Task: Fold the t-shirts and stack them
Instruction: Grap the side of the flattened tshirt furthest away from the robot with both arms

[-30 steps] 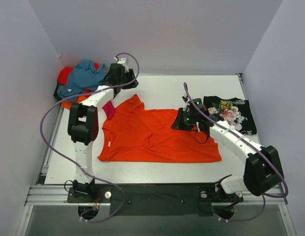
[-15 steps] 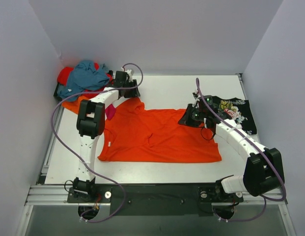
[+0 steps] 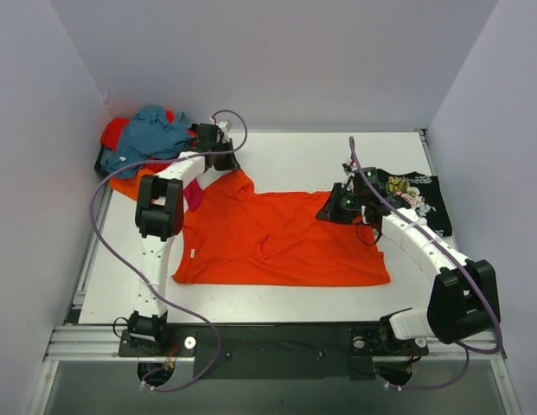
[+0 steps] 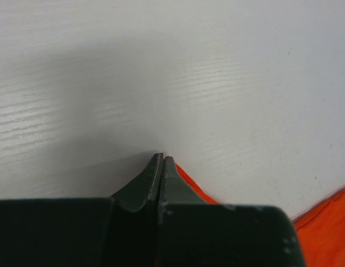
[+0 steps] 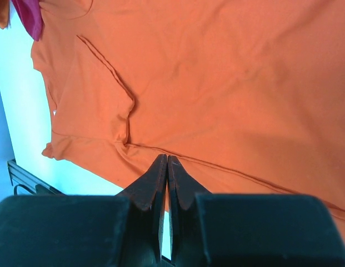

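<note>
The orange t-shirt (image 3: pixel 277 238) lies spread flat in the middle of the table (image 3: pixel 294 156). Its far left corner touches the tips of the left gripper (image 4: pixel 162 157), whose jaws are pressed together; whether cloth is pinched between them I cannot tell. The right gripper (image 5: pixel 164 158), also closed, stands over the shirt's far right part, near a seam.

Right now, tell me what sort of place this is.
Likely a robot lab test cell: a plain white table boxed in by blank pale walls, two white-and-black robot arms bolted at its near edge, a bright orange cloth t-shirt spread flat.
</note>
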